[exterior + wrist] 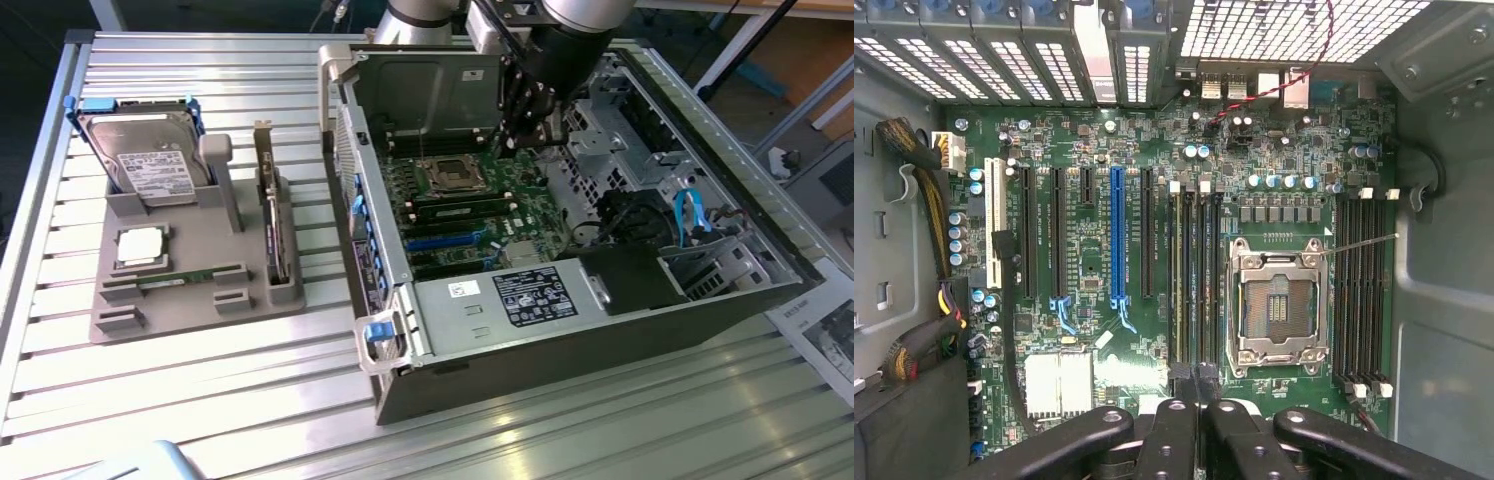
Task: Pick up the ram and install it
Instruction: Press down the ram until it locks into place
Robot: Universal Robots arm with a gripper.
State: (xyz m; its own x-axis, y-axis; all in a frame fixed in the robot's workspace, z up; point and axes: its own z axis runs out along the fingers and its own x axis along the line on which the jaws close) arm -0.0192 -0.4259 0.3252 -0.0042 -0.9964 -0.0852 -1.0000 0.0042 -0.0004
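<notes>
meanwhile, end effector (1195,390) closed, seemingly empty, above motherboard (1090,330); ram (180,279) lies in tray (200,312).

I can see printed labels on the hard drive (158,170) and the computer case (574,350), but none is legible to me.

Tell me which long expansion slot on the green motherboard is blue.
The long blue plastic slot, flanked by black slots on both sides; the white slot sits at the row's end.
</notes>
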